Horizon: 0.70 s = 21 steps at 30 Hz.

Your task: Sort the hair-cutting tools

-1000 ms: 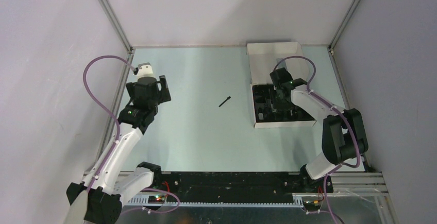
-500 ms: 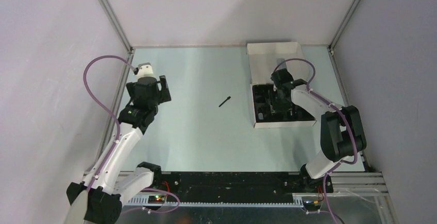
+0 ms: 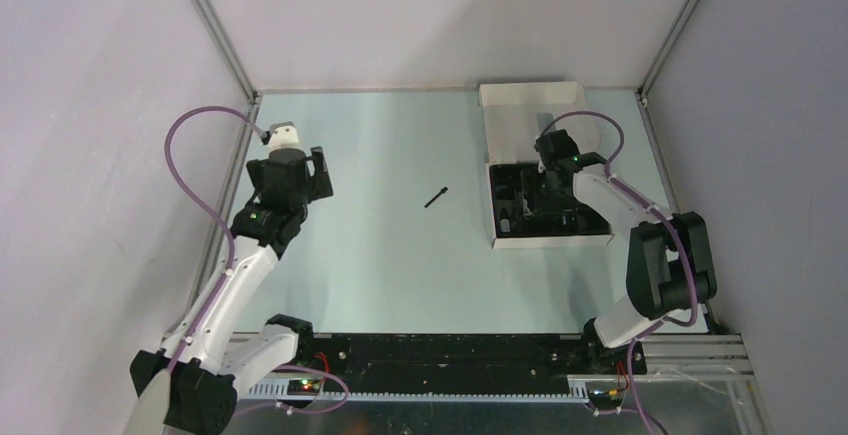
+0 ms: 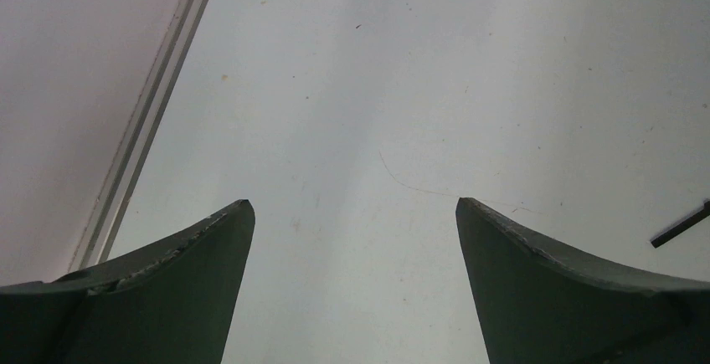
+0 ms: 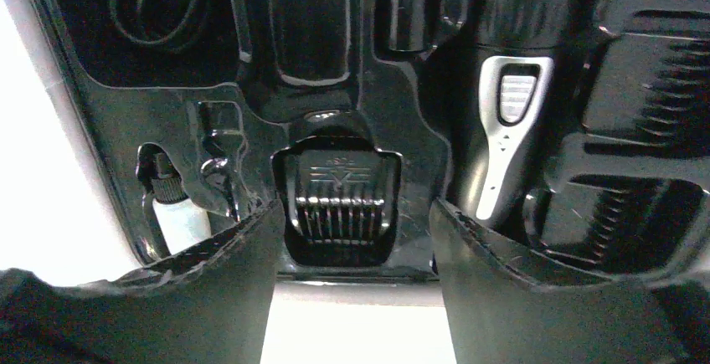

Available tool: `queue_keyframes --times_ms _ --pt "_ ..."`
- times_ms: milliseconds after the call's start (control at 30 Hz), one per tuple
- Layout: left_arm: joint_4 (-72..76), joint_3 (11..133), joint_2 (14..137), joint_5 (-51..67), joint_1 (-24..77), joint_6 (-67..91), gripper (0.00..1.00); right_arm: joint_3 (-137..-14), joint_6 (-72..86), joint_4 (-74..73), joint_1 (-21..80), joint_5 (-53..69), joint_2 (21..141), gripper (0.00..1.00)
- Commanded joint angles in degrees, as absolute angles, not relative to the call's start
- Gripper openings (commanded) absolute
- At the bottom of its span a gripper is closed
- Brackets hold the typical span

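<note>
The black tray in the white box (image 3: 496,225) holds the black-and-silver clipper (image 5: 512,96), the coiled cord (image 5: 163,4) and several black comb attachments. One comb attachment (image 5: 338,192) lies in its slot just ahead of my right gripper (image 5: 354,213), which is open with nothing between its fingers. In the top view my right gripper (image 3: 548,187) hangs over the tray. The thin black stick-brush (image 3: 436,198) lies alone mid-table, its tip also at the right edge of the left wrist view (image 4: 680,224). My left gripper (image 4: 353,205) is open over bare table at the far left (image 3: 290,177).
The box's white lid (image 3: 530,95) lies open behind the tray at the back right. A small white bottle (image 5: 180,217) sits in the tray's left corner. A metal frame rail (image 4: 151,121) runs along the table's left edge, close to my left gripper.
My right gripper has opened wider over the tray. The left arm and the stick-brush have not moved.
</note>
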<state>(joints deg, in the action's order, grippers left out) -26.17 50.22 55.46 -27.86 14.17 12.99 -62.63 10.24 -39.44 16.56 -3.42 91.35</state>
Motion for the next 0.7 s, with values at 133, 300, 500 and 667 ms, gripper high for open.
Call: queue_keyframes --times_ms 133,300,500,667 --pt "-24.6 50.4 56.1 -27.5 13.8 12.1 0.97 -63.1 10.7 -42.3 16.2 -3.9 86.3 0.72" --pt "-24.7 50.4 56.5 -26.9 13.8 12.1 0.97 -64.1 11.1 -42.9 16.9 -4.0 83.0 0.73" --pt "-24.8 50.6 57.1 -26.0 13.8 12.2 0.97 -65.0 12.7 -38.7 20.9 -3.8 78.9 0.75" --pt "-24.9 50.6 57.4 -25.4 13.8 12.2 0.97 -65.6 14.7 -32.1 27.3 -4.9 80.3 0.77"
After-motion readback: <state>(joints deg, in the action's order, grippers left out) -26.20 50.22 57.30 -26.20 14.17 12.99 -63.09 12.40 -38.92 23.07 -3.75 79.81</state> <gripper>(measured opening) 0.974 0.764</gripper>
